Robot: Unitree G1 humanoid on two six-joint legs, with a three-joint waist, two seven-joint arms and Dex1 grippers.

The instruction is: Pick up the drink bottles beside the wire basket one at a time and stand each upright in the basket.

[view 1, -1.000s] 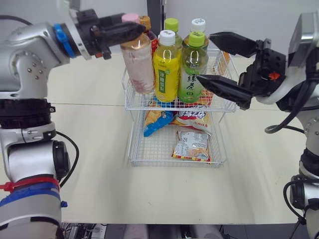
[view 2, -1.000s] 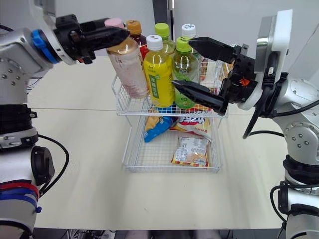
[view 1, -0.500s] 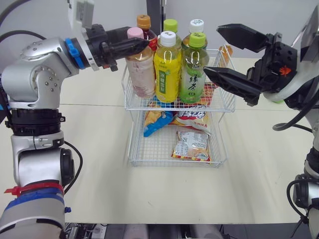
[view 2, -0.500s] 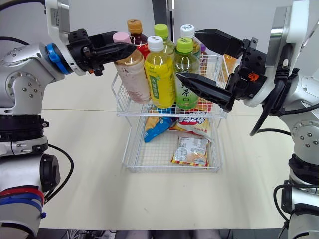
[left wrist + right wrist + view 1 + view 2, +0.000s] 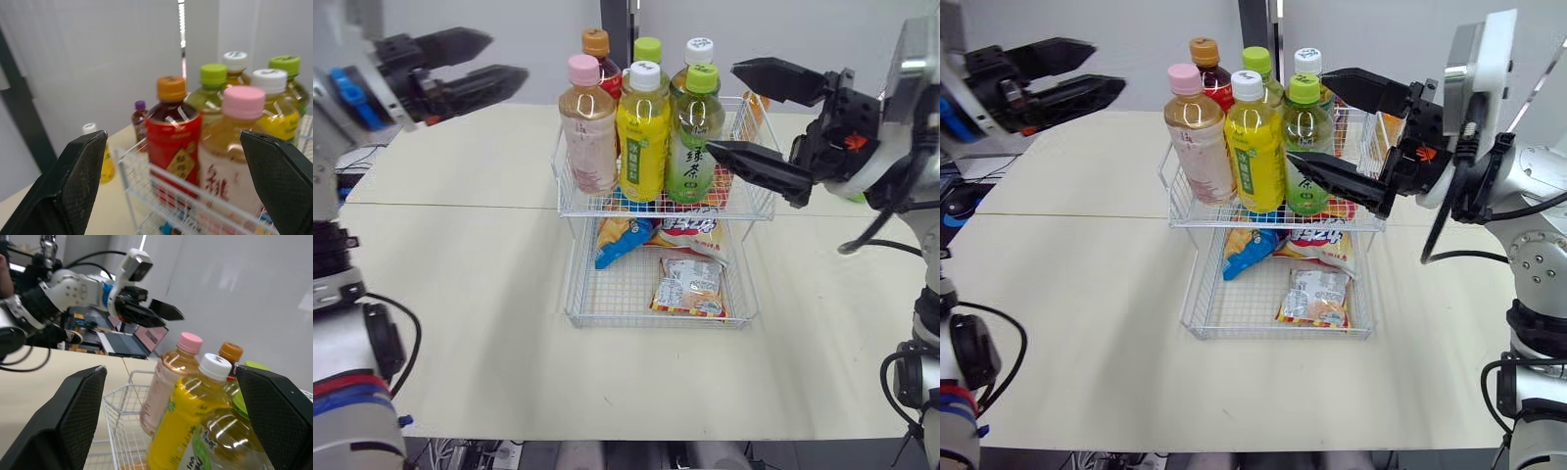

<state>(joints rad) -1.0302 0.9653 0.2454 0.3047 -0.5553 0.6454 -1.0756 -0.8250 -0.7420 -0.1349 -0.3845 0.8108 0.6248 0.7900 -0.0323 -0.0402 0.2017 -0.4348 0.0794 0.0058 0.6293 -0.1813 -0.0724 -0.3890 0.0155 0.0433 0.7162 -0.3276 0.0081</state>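
Noting six drink bottles [image 5: 641,137] upright in wire basket [image 5: 570,204], just beside right jaws and well off left jaws, both spread, empty; likely full, heavyish, stiff, slick, so best grabbed mid-body, not cap.

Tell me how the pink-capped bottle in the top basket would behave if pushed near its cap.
The pink-capped bottle looks nearly full, so probably heavy and stiff. Tall and narrow, it could tip, though the wire basket wall and the yellow bottle beside it would likely check it. Its glossy plastic may be slippery.
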